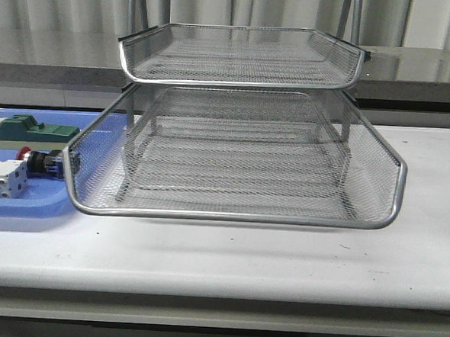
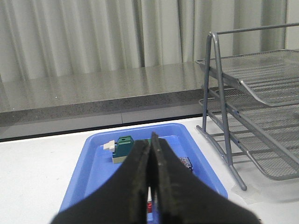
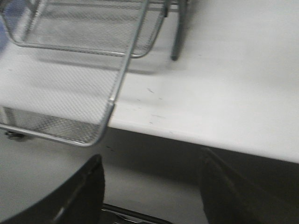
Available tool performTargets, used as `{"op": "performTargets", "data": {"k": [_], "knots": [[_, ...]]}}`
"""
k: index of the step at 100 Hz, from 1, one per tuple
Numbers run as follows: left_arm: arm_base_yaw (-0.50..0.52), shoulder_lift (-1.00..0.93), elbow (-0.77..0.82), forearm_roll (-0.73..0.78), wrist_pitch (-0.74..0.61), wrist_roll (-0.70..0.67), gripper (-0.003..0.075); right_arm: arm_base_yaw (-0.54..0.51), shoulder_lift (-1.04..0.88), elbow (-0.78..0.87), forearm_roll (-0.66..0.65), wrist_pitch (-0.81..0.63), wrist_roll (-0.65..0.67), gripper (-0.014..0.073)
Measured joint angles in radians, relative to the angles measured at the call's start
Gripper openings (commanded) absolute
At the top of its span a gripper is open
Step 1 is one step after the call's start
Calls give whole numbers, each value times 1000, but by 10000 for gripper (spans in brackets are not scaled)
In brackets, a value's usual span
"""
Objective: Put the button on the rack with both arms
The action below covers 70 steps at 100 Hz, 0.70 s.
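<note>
Wire-mesh rack stood on table, trays bare; task not yet begun; button lay in blue bin beside rack, between green block and white block; left end effector pressed together, holding nothing; right end effector spread, clear of rack; pick and placement remained.

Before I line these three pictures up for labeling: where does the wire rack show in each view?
Front view: the rack fills the centre, a lower tray pulled forward.
Left wrist view: the rack stands at the right edge, beside the blue bin.
Right wrist view: the rack fills the upper left, one tray corner overhanging the table edge.
Shared landmark: the white table.
</note>
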Motion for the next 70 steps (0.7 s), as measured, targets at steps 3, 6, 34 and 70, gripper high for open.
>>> {"op": "performTargets", "data": {"k": [3,6,34,70], "knots": [[0,0,0,0,0,0,-20,0,-12,-14,-70,28,51,452],[0,0,0,0,0,0,-20,0,-26,-30,-122,61,88,452],[0,0,0,0,0,0,-20,0,-220,-60,-354,216,238,452],[0,0,0,0,0,0,-20,0,-404,-62,-362,247,243,155]]}}
